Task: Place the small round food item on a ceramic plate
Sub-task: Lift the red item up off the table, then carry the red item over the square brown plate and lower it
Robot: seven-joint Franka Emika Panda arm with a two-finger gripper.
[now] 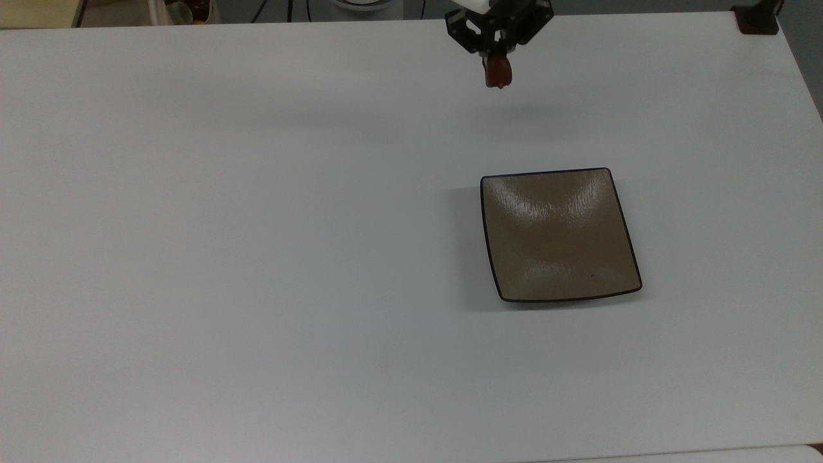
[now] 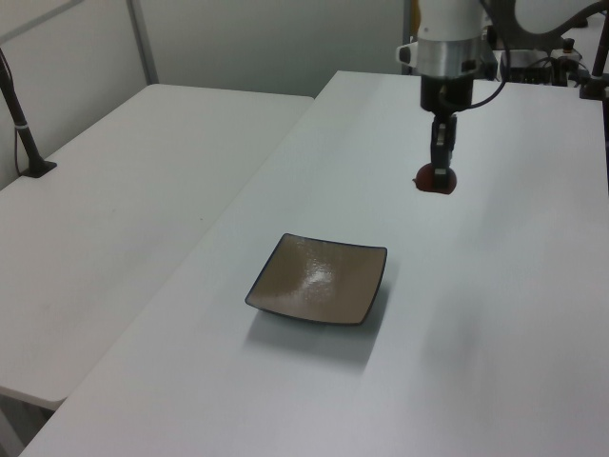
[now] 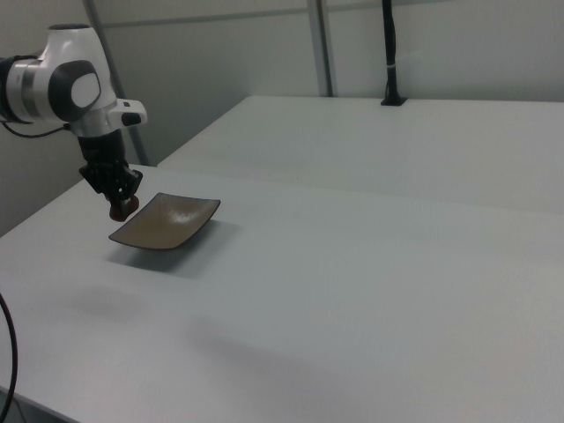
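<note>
small, glossy, reddish-brown rounded food item (image 1: 497, 76) hangs pinched between the closed-in fingers of the black two-finger gripper (image 1: 498, 69) near the upper edge of the top view's frame, a little right of centre, with a soft shadow on the white desk (image 1: 257, 257) below it, so i judge it is held clear of the surface. in the left view the same food lump (image 2: 435, 178) sits in the upper right of the frame under the white arm, and in the right view it (image 3: 117, 211) shows at the left of the frame, seeming to overlap the near corner of the plate, which i take to be only the angle of view.

moving right and down in the top view, the square tan-brown glazed ceramic plate (image 1: 617, 212) with its thin dark rim lies in the middle right of the frame, well apart from the gripper and with nothing on it.

as i read it, the pick-up is done and the item is lifted; what is left is carrying it over the plate, lowering and letting go.

hard to make out: the fingers cover the upper part of the food item, the arm is cut off by the top view's upper edge, but the item hangs well clear of the desk.
</note>
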